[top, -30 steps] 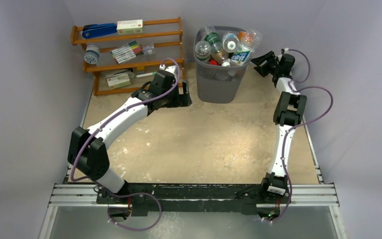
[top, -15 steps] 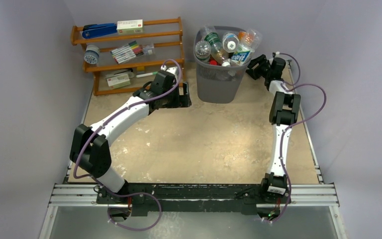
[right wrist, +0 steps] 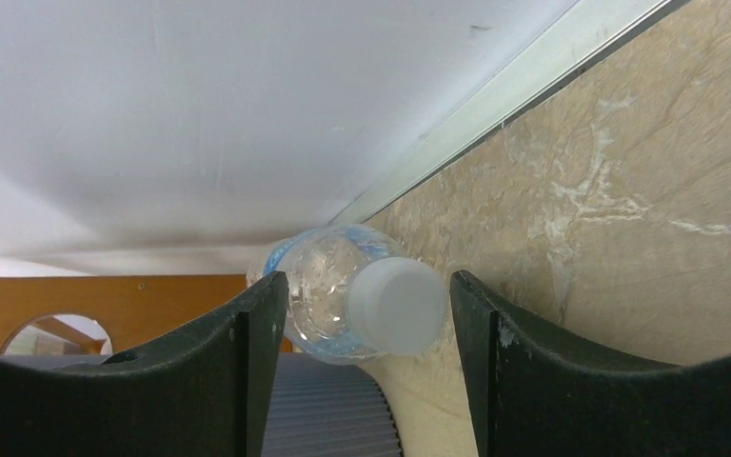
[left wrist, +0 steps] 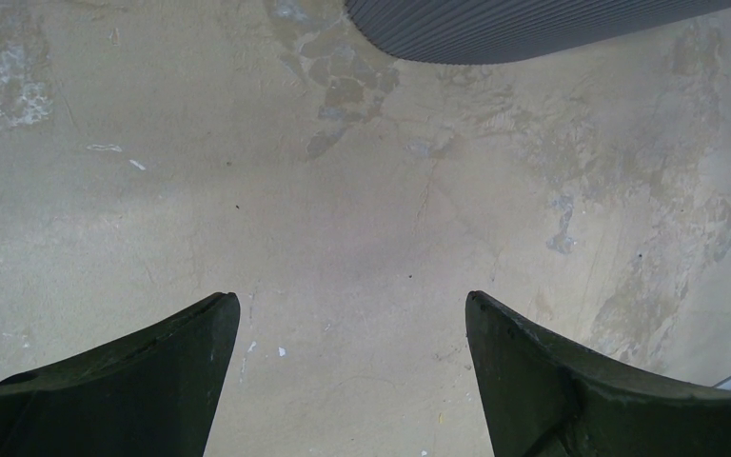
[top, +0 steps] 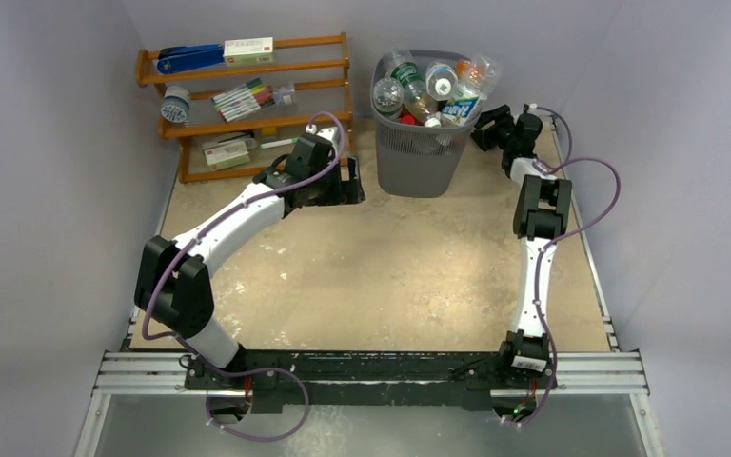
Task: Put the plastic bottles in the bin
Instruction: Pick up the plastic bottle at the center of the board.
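The dark grey mesh bin point(top: 421, 152) stands at the back of the table, piled high with several plastic bottles point(top: 433, 88). My right gripper point(top: 488, 128) is open beside the bin's right rim. In the right wrist view a clear bottle with a white cap point(right wrist: 395, 307) and a blue label sits between my open right fingers point(right wrist: 369, 276), cap toward the camera, above the bin's ribbed wall point(right wrist: 328, 419). My left gripper point(top: 347, 187) is open and empty over bare table left of the bin. In the left wrist view point(left wrist: 350, 296) the bin's base point(left wrist: 533, 24) shows at the top.
A brown wooden shelf rack point(top: 328, 69) stands at the back left with markers point(top: 245, 98), a blue stapler point(top: 190, 59) and small boxes. The grey wall and a metal edge rail point(right wrist: 514, 95) run close behind the right gripper.
My right gripper has moved left and down, from off the bin's right side to close against its rim. The left arm has barely moved.
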